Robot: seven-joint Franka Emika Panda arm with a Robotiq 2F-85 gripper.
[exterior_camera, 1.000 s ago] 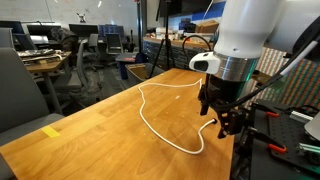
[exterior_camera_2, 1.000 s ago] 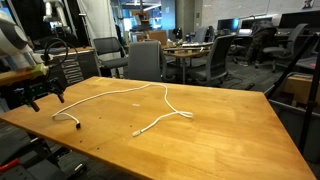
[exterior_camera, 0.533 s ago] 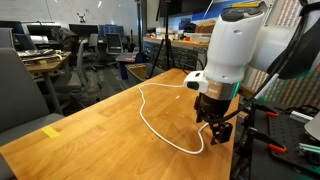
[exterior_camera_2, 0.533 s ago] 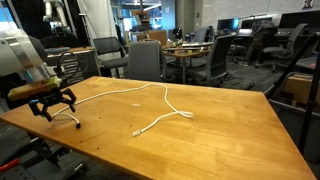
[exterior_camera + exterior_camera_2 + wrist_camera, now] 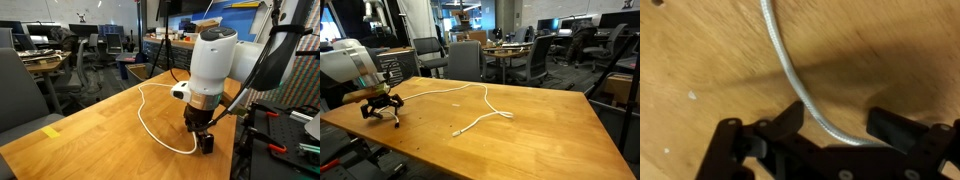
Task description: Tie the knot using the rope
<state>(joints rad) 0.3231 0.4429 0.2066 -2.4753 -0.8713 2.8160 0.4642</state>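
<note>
The rope [image 5: 148,122] is a thin white cord lying in a loose loop on the wooden table [image 5: 90,130]; in an exterior view it snakes across the tabletop [image 5: 470,90]. My gripper [image 5: 203,140] is lowered to the table over the rope's stretch near one end, at the table's edge [image 5: 380,114]. In the wrist view the rope [image 5: 790,75] curves down between the two black fingers of the gripper [image 5: 838,118]. The jaws stand apart, with a gap on either side of the cord.
A yellow tag [image 5: 52,130] lies on the table's near corner. Office chairs [image 5: 465,60] and other tables stand behind. Red-handled tools [image 5: 275,148] and cables sit just beyond the table edge by the arm's base.
The arm has swung in over the table and come down onto the rope near its end. The jaws have narrowed a little around the cord.
</note>
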